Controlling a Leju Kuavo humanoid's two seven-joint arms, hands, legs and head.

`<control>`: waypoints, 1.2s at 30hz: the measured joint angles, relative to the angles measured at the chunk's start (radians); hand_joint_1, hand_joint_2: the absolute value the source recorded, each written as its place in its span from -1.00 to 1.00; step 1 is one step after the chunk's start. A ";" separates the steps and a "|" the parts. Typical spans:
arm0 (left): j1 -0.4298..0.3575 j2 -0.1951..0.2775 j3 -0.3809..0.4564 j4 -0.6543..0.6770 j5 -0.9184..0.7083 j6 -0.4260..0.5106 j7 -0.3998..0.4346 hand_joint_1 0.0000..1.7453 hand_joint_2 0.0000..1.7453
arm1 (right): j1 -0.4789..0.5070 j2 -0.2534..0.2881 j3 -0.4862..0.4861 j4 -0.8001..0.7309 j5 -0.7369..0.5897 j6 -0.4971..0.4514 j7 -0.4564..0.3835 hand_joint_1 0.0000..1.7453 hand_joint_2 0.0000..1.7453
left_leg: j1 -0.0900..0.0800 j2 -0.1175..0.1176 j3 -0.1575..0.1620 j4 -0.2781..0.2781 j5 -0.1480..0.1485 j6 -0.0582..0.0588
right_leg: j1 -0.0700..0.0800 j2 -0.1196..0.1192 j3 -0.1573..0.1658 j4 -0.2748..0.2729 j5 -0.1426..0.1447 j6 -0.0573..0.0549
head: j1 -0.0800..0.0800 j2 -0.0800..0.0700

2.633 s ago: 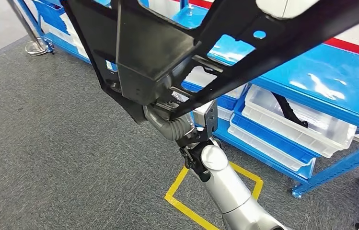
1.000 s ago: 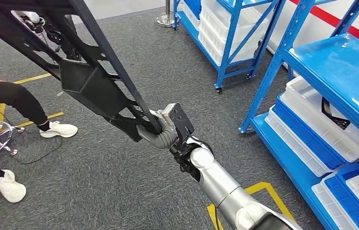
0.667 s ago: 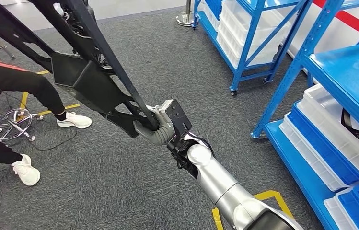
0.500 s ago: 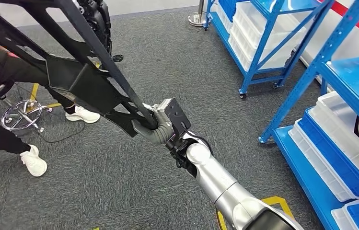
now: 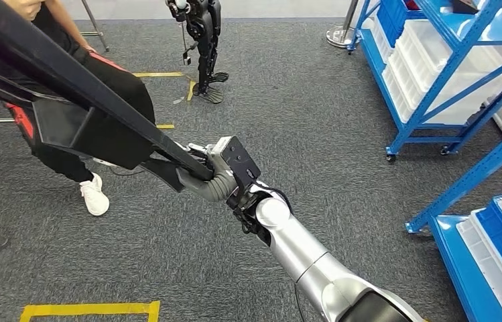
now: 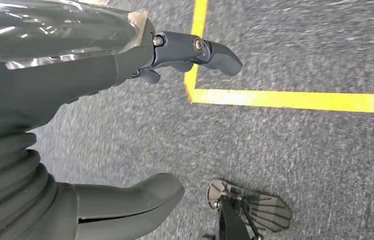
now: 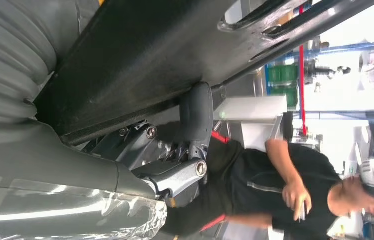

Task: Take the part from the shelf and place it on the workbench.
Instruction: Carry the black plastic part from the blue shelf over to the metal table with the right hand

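The part (image 5: pixel 80 127) looked like matt black plastic or painted metal. The arm (image 5: pixel 301 258) was smooth, glossy silver metal, the floor (image 5: pixel 301 87) rough grey carpet, and the shelves (image 5: pixel 449 74) glossy blue-painted metal.

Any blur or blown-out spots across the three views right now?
Head view: sharp, evenly lit, the black part in the right hand crisp. Left wrist view: carpet smeared with motion blur beside the left hand, glare streaks on its cover. Right wrist view: bright background overexposed, the part dark and underexposed.
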 joint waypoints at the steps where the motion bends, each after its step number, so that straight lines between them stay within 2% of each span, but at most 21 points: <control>1: 0.002 -0.001 0.002 0.000 0.001 0.000 0.000 -1.00 1.00 | 0.000 0.004 0.000 -0.001 0.003 0.001 0.002 1.00 1.00 | 0.000 -0.008 -0.002 -0.002 0.002 -0.006 | 0.004 -0.008 0.002 -0.001 0.002 -0.007 | 0.000 0.000; 2: 0.004 -0.002 0.004 0.000 0.002 0.001 0.000 -1.00 1.00 | -0.001 0.009 0.000 -0.004 0.006 0.001 0.004 1.00 1.00 | 0.002 -0.011 -0.004 -0.003 0.004 -0.012 | 0.001 -0.018 0.003 -0.003 0.006 -0.015 | 0.000 0.000; 4: 0.006 -0.004 0.007 0.000 0.005 0.001 -0.006 -1.00 1.00 | -0.005 0.019 -0.001 -0.012 0.013 0.002 0.008 1.00 1.00 | 0.001 0.031 -0.018 0.020 -0.013 -0.020 | -0.003 -0.037 0.005 -0.009 0.011 -0.030 | -0.002 0.000; 6: 0.004 -0.005 0.009 0.000 0.008 0.002 -0.014 -1.00 1.00 | -0.008 0.025 -0.002 -0.018 0.023 0.002 0.012 1.00 1.00 | 0.000 0.099 -0.063 0.115 -0.067 -0.027 | -0.003 -0.060 0.007 -0.012 0.012 -0.044 | -0.004 0.000; 8: 0.002 -0.006 0.011 0.000 0.007 0.001 -0.018 -1.00 1.00 | -0.008 0.027 -0.002 -0.019 0.033 0.000 0.018 1.00 1.00 | 0.005 0.122 -0.119 0.233 -0.116 -0.035 | 0.001 -0.089 0.007 -0.012 0.009 -0.051 | -0.005 0.000; 9: 0.002 -0.006 0.013 0.000 0.005 0.001 -0.017 -1.00 1.00 | -0.008 0.027 -0.002 -0.019 0.037 0.000 0.022 1.00 1.00 | 0.008 0.125 -0.132 0.258 -0.119 -0.038 | 0.002 -0.103 0.007 -0.012 0.008 -0.051 | -0.005 0.000; 10: 0.002 -0.007 0.015 0.000 0.003 0.001 -0.013 -1.00 1.00 | -0.008 0.029 -0.002 -0.019 0.040 -0.001 0.024 1.00 1.00 | 0.010 0.129 -0.125 0.246 -0.106 -0.041 | 0.002 -0.116 0.007 -0.012 0.008 -0.052 | -0.005 0.000; 11: 0.003 -0.007 0.017 0.000 -0.001 0.003 -0.006 -1.00 1.00 | -0.008 0.032 -0.002 -0.019 0.043 -0.002 0.026 1.00 1.00 | 0.013 0.138 -0.099 0.200 -0.079 -0.043 | 0.002 -0.129 0.007 -0.011 0.007 -0.051 | -0.005 0.000; 13: 0.001 -0.010 0.018 0.000 -0.006 0.011 0.012 -1.00 1.00 | -0.009 0.042 -0.003 -0.019 0.052 -0.002 0.030 1.00 1.00 | 0.012 0.192 -0.027 0.073 -0.030 -0.042 | 0.008 -0.149 0.010 -0.010 0.001 -0.044 | -0.005 0.000; 15: -0.005 -0.017 0.019 0.000 -0.008 0.021 0.022 -1.00 1.00 | -0.010 0.049 -0.003 -0.021 0.063 -0.002 0.035 1.00 1.00 | 0.005 0.221 0.008 0.009 -0.018 -0.032 | 0.018 -0.169 0.015 -0.009 -0.005 -0.033 | -0.002 0.000; 17: -0.008 -0.022 0.019 0.000 -0.009 0.029 0.027 -1.00 1.00 | -0.010 0.054 -0.004 -0.024 0.072 -0.002 0.038 1.00 1.00 | 0.000 0.194 0.007 0.004 -0.018 -0.017 | 0.020 -0.190 0.019 -0.010 -0.011 -0.022 | 0.002 0.000; 18: -0.007 -0.025 0.020 0.000 -0.010 0.031 0.030 -1.00 1.00 | -0.010 0.057 -0.005 -0.026 0.075 -0.002 0.039 1.00 1.00 | 0.000 0.180 0.008 0.001 -0.016 -0.010 | 0.018 -0.183 0.017 -0.005 -0.016 -0.017 | 0.002 0.000; 21: -0.005 -0.028 0.021 0.000 -0.012 0.035 0.036 -1.00 1.00 | -0.010 0.063 -0.007 -0.033 0.079 -0.003 0.039 1.00 1.00 | 0.007 0.155 0.012 -0.006 -0.008 0.007 | 0.011 -0.115 -0.003 0.046 -0.047 -0.015 | 0.001 0.000; 22: -0.005 -0.028 0.022 0.000 -0.012 0.035 0.037 -1.00 1.00 | -0.010 0.063 -0.007 -0.033 0.079 -0.003 0.039 1.00 1.00 | 0.007 0.153 0.012 -0.006 -0.007 0.008 | 0.011 -0.105 -0.008 0.056 -0.053 -0.016 | 0.001 0.000; 28: -0.006 -0.028 0.022 0.000 -0.012 0.035 0.037 -1.00 1.00 | -0.010 0.063 -0.007 -0.033 0.079 -0.003 0.039 1.00 1.00 | 0.007 0.152 0.012 -0.006 -0.007 0.008 | 0.011 -0.102 -0.010 0.061 -0.055 -0.017 | 0.001 0.000; 30: -0.007 -0.027 0.022 -0.001 -0.012 0.035 0.037 -1.00 1.00 | -0.010 0.063 -0.007 -0.033 0.079 -0.003 0.039 1.00 1.00 | 0.007 0.148 0.011 -0.006 -0.007 0.010 | 0.011 -0.092 -0.021 0.087 -0.067 -0.019 | 0.002 0.000; 32: -0.010 -0.029 0.022 -0.001 -0.015 0.035 0.038 -1.00 1.00 | -0.003 0.057 -0.008 -0.033 0.080 -0.005 0.040 1.00 1.00 | 0.007 0.114 0.010 -0.006 -0.007 0.012 | 0.009 -0.073 -0.083 0.211 -0.106 -0.021 | 0.002 0.000; 33: -0.010 -0.030 0.022 -0.001 -0.021 0.032 0.039 -1.00 1.00 | 0.002 0.054 -0.009 -0.033 0.083 -0.009 0.042 1.00 1.00 | 0.008 0.087 0.010 -0.005 -0.007 0.012 | 0.008 -0.064 -0.096 0.227 -0.104 -0.015 | 0.002 0.000; 34: -0.008 -0.029 0.022 -0.001 -0.035 0.023 0.038 -1.00 1.00 | 0.018 0.047 -0.017 -0.046 0.093 -0.017 0.044 1.00 1.00 | 0.009 0.046 0.008 -0.006 -0.005 0.004 | 0.006 -0.048 -0.085 0.196 -0.082 -0.012 | 0.002 0.000; 35: -0.004 -0.027 0.021 -0.001 -0.050 0.011 0.036 -1.00 1.00 | 0.036 0.041 -0.028 -0.063 0.102 -0.026 0.043 1.00 1.00 | 0.008 0.037 0.004 -0.003 -0.007 -0.007 | 0.002 -0.042 -0.050 0.115 -0.045 -0.012 | 0.001 0.000; 36: -0.001 -0.023 0.021 0.000 -0.066 -0.003 0.034 -1.00 1.00 | 0.053 0.034 -0.039 -0.081 0.111 -0.034 0.042 1.00 1.00 | 0.006 0.041 -0.005 0.012 -0.017 -0.019 | -0.002 -0.037 -0.013 0.036 -0.010 -0.016 | -0.001 0.000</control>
